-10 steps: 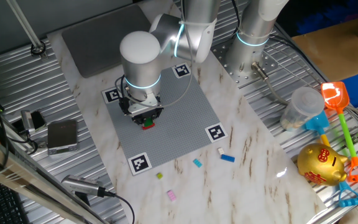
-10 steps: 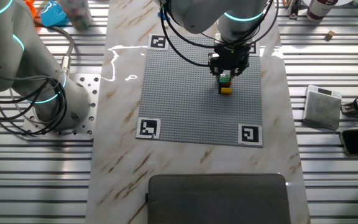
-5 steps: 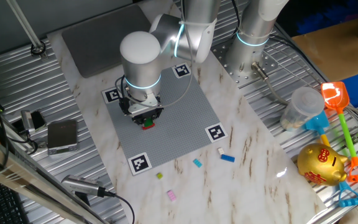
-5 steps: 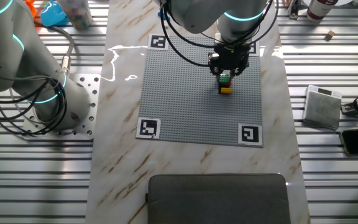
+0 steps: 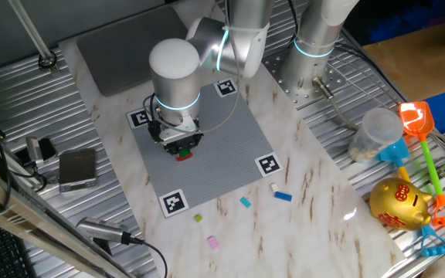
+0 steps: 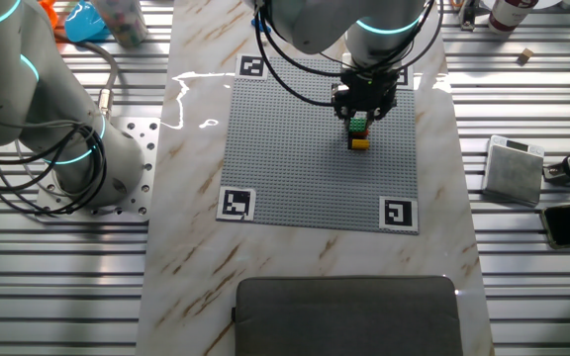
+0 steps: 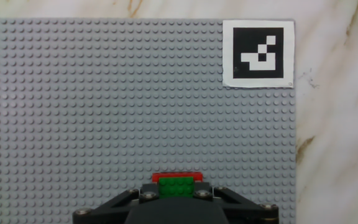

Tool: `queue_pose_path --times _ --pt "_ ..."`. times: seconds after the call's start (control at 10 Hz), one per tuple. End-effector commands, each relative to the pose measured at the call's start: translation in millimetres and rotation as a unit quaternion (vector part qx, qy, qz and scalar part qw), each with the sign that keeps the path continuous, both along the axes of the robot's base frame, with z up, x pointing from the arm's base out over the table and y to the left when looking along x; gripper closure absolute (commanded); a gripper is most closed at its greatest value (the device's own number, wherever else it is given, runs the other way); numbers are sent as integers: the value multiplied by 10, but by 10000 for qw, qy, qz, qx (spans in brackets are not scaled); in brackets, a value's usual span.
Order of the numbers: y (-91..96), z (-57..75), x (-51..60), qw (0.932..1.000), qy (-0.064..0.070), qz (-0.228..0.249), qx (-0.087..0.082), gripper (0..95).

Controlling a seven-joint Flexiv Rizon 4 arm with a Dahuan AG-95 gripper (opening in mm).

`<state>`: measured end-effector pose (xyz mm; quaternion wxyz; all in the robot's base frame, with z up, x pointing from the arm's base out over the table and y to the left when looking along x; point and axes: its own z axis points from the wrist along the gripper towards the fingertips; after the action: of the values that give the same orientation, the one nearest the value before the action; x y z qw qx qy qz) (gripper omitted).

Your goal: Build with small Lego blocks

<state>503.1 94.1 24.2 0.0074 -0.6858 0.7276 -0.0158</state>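
I have the gripper low over the grey studded plate, and its jaws are pinching a green brick that sits on top of a small stack. In the hand view a red brick shows just beyond the green one; from the other fixed view I see a yellow brick at the foot of the stack, on the plate. The stack stands well in from the plate's edges. Off the plate, on the marble tabletop, loose bricks lie scattered: a blue one, a light blue one, a white one, a yellow-green one and a pink one.
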Motion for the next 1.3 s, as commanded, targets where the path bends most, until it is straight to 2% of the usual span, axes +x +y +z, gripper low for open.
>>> queue_pose_path --times 0.1,0.2,0.6,0.7,1.2,1.3 --pt "-1 0 1 10000 -21 23 -9 950" --pt "-1 0 1 10000 -20 55 -16 570" --pt "-1 0 1 10000 -19 53 -26 570" --pt "-1 0 1 10000 -19 45 -27 380" --pt "-7 41 -10 9999 -19 -103 -28 380" --pt "-47 88 -14 9999 -21 -150 -36 570"
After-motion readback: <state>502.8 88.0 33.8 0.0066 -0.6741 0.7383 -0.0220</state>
